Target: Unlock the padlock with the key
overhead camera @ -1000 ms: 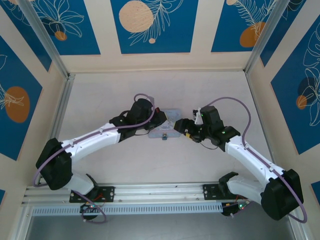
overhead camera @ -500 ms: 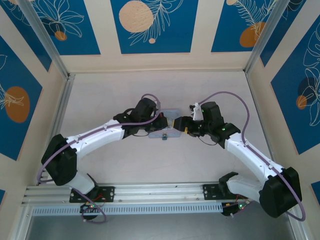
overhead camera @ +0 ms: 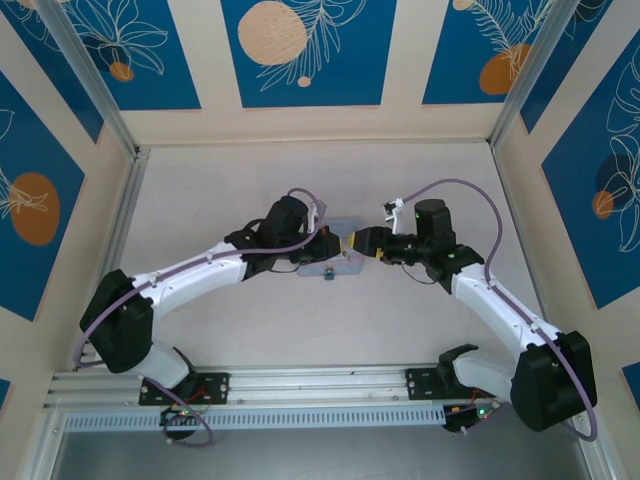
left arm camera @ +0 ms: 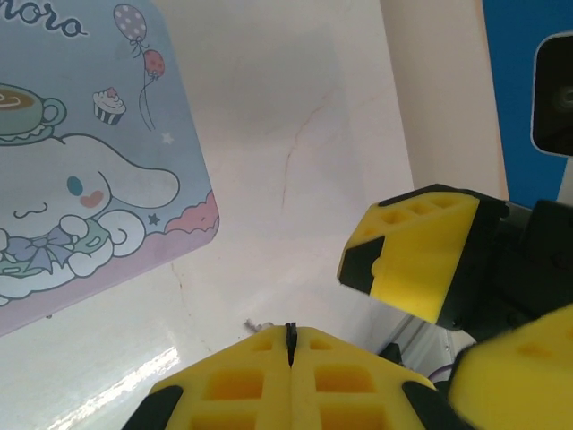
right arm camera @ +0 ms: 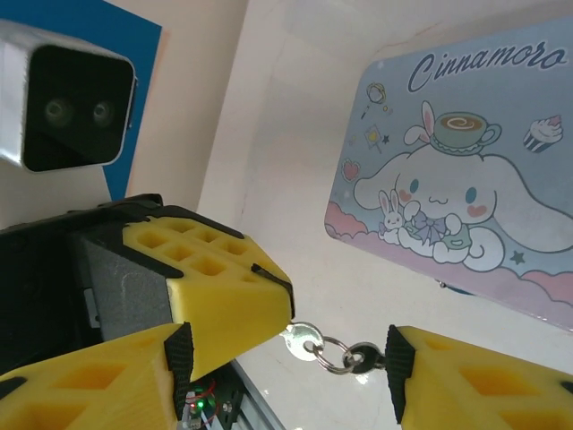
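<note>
The left gripper (left arm camera: 289,340) is clamped on the tiny, light, slippery-looking key (right arm camera: 304,339), so the part-open right gripper (overhead camera: 358,242) should probably pinch its flat head squarely.

Top external: looking steeply down from above and behind, taking in the whole counter (overhead camera: 200,190) from afar. Left wrist: hovering close over the counter, catching the tin (left arm camera: 89,179) at upper left, the right gripper (left arm camera: 407,327) and right wrist camera (left arm camera: 555,90) at right. Right wrist: facing back the opposite way, equally close, sharing that tin at upper right, the left gripper (right arm camera: 283,303) and left wrist camera (right arm camera: 72,107) at left.
</note>
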Controlling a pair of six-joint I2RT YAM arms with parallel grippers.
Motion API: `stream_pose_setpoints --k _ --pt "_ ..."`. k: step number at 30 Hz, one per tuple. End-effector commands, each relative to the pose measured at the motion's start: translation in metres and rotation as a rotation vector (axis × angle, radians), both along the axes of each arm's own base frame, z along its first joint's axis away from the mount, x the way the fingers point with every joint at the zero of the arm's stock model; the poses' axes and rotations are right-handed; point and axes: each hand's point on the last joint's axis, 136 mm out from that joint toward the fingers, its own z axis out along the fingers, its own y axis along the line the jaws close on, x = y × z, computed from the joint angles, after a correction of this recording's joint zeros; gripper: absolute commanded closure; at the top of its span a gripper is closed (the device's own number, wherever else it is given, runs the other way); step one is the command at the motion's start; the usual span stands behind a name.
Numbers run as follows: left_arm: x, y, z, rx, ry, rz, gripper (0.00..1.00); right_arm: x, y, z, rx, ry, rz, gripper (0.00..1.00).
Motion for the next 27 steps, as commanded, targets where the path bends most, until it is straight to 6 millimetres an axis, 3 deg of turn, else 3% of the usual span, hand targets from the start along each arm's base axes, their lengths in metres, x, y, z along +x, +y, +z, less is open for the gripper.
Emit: stream_pose_setpoints --k 1,14,27 --pt "0.006 0.000 0.015 -0.102 -0.044 -0.012 1.00 -0.006 0.004 0.010 0.087 -0.028 0.069 0.39" --pt "0.023 -0.007 0.031 -0.321 -0.128 -0.069 1.00 0.019 0.007 0.013 0.173 0.001 0.037 0.43" --pt "0.034 -0.009 0.026 -0.371 -0.097 -0.067 1.00 0.030 0.012 0.008 0.213 0.028 0.050 0.47"
